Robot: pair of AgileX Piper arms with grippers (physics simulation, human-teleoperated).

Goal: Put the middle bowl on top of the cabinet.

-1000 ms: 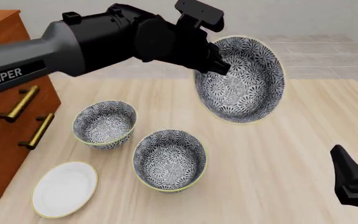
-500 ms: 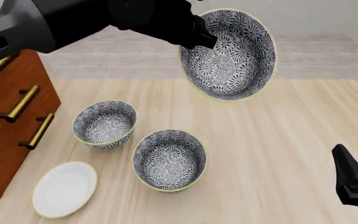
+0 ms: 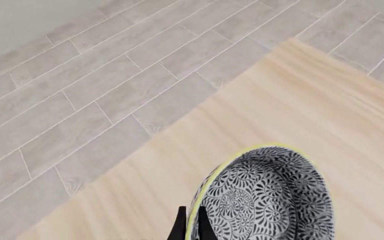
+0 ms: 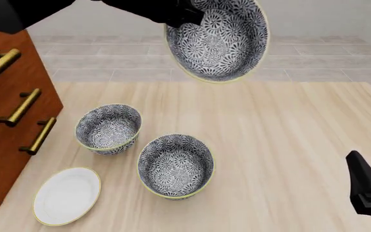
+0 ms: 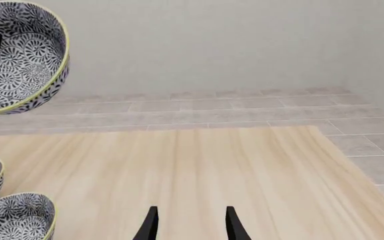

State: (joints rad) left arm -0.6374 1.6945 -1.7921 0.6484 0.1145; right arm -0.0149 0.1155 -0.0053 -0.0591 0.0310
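The middle bowl (image 4: 218, 41), black-and-white patterned with a yellow rim, hangs tilted high above the far side of the table. My left gripper (image 4: 187, 17) is shut on its rim; in the left wrist view the thin fingers (image 3: 180, 229) pinch the bowl's (image 3: 265, 200) edge. The right wrist view shows the bowl (image 5: 15, 55) in the air too. The reddish-brown cabinet (image 4: 11, 121) with brass handles stands at the left, lower than the bowl. My right gripper (image 4: 366, 193) rests open at the near right, its jaws (image 5: 188, 225) holding nothing.
Two more patterned bowls sit on the table: a smaller one (image 4: 108, 128) near the cabinet and one (image 4: 176, 164) in front of it. A white plate (image 4: 66, 195) lies at the near left by the cabinet's foot.
My left arm has carried the bowl upward and to the left, toward the cabinet side. The right gripper has stayed in place.
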